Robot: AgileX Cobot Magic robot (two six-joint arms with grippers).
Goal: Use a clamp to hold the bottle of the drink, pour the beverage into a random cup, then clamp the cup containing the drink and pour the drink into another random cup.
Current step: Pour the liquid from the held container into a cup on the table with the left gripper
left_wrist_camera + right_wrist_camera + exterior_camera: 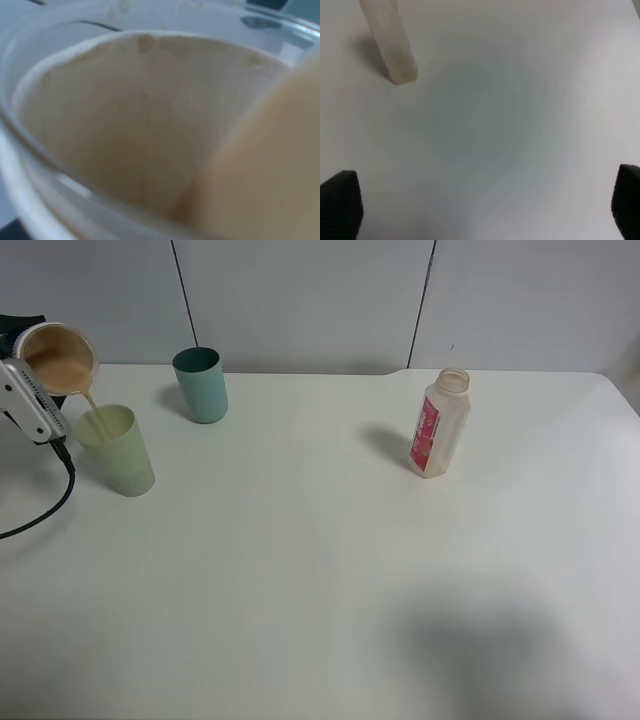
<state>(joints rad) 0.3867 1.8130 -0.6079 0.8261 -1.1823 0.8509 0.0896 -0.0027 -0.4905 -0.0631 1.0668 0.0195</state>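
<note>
At the far left my left gripper (35,385) is shut on the cup containing the drink (58,358), which is tipped with its mouth toward the camera. A thin stream of peach-tan beverage (92,404) runs from its rim into the pale yellow-green tumbler (118,450) just below. The left wrist view is filled by the cup's inside wall (125,125) and the milky beverage (270,165). The bottle (438,423) stands upright and uncapped at the right; its base also shows in the right wrist view (390,45). My right gripper (484,202) hangs open above bare table, apart from the bottle.
A darker teal tumbler (202,385) stands behind and to the right of the yellow-green one. A black cable (45,510) loops over the white table (320,570) at the left edge. A grey panelled wall closes off the back.
</note>
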